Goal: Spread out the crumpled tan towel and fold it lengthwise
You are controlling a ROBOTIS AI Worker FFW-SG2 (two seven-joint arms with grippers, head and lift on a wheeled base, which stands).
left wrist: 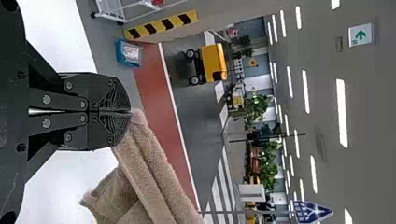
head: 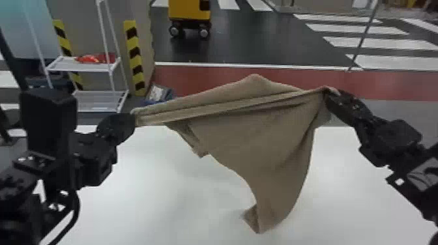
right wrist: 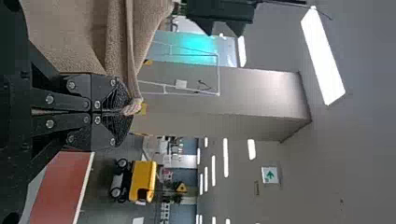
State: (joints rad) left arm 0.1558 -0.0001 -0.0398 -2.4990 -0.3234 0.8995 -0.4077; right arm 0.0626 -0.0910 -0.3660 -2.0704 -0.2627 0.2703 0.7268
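The tan towel (head: 260,130) hangs in the air between both grippers, its upper edge stretched in long folds and its lower part drooping to a point over the white table. My left gripper (head: 133,120) is shut on one corner at the left; my right gripper (head: 327,93) is shut on another part at the right, a little higher. In the left wrist view the left gripper (left wrist: 130,113) pinches the end of the rolled towel edge (left wrist: 152,172). In the right wrist view the right gripper (right wrist: 126,112) holds a small bunched bit of towel (right wrist: 70,32).
The white table (head: 146,202) lies beneath the towel and both arms. Beyond its far edge stand a white shelf rack (head: 84,66) at the left, a blue bin (head: 159,94) and, farther back, a yellow wheeled machine (head: 189,11).
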